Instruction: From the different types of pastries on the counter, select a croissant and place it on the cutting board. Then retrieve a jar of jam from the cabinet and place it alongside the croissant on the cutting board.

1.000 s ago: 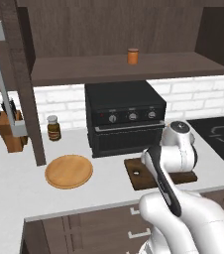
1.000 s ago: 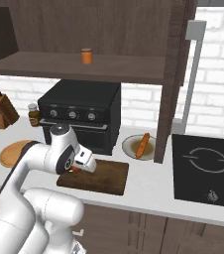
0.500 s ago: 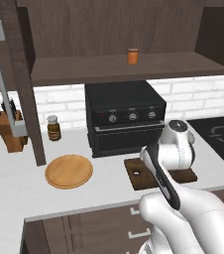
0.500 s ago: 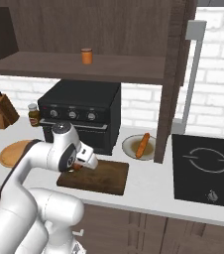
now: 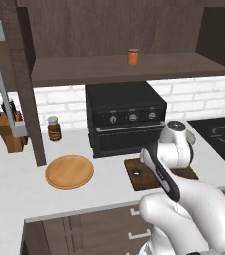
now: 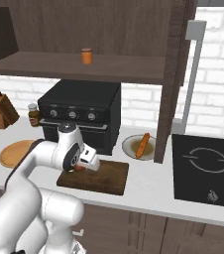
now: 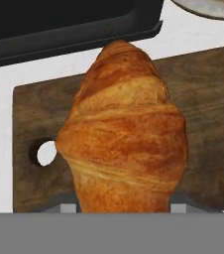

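Croissant held in gripper, low over cutting board.

The gripper (image 6: pixel 79 167) is closed on the croissant (image 7: pixel 126 134), fingers pinching it from either side; the pastry hangs over the middle of the cutting board (image 7: pixel 208 99), lengthwise toward the black oven (image 6: pixel 82 116). Whether it touches the wood I cannot tell. The board (image 6: pixel 109 179) lies on the counter (image 5: pixel 15 191) directly in front of the oven, its hole (image 7: pixel 46 153) at the left end. The jar of jam (image 5: pixel 133 56) stands on the cabinet (image 5: pixel 74 69) shelf above the oven. The thin loaf (image 6: pixel 142 144) sits on a pale plate (image 6: pixel 129 146) right of the oven. Left of the oven: dark jar (image 5: pixel 54 129), round wooden plate (image 5: pixel 69 172), knife block (image 5: pixel 10 130).
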Available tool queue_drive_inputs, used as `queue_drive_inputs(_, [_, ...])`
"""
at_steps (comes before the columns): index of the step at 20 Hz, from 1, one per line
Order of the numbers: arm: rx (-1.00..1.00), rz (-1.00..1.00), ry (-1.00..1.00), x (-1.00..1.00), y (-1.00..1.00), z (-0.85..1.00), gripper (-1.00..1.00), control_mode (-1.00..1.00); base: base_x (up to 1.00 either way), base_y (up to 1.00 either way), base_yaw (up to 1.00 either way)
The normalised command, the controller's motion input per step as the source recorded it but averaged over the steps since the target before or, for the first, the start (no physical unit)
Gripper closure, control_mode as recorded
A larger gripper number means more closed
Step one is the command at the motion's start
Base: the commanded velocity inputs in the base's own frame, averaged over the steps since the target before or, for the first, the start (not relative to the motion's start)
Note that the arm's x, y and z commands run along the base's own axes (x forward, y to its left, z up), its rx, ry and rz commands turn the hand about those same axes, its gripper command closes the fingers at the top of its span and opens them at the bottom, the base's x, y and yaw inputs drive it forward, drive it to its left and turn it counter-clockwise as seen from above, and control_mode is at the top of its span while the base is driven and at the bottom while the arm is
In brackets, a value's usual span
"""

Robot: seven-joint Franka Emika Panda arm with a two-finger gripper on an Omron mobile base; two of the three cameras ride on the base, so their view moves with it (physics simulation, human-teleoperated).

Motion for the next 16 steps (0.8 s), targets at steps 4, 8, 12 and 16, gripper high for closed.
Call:
queue_drive_inputs(4, [0.00,0.00,0.00,0.00,0.00,-0.79,1.00,-1.00,0.00,0.00,0.00])
queue_drive_inputs(8, [-0.01,0.00,-0.09,0.00,0.00,-0.75,1.00,-1.00,0.00,0.00,0.00])
queue_drive_inputs(12, [-0.01,0.00,-0.18,0.00,0.00,-0.65,1.00,-1.00,0.00,0.00,0.00])
queue_drive_inputs(16, [-0.01,0.00,-0.18,0.00,0.00,-0.73,1.00,-1.00,0.00,0.00,0.00])
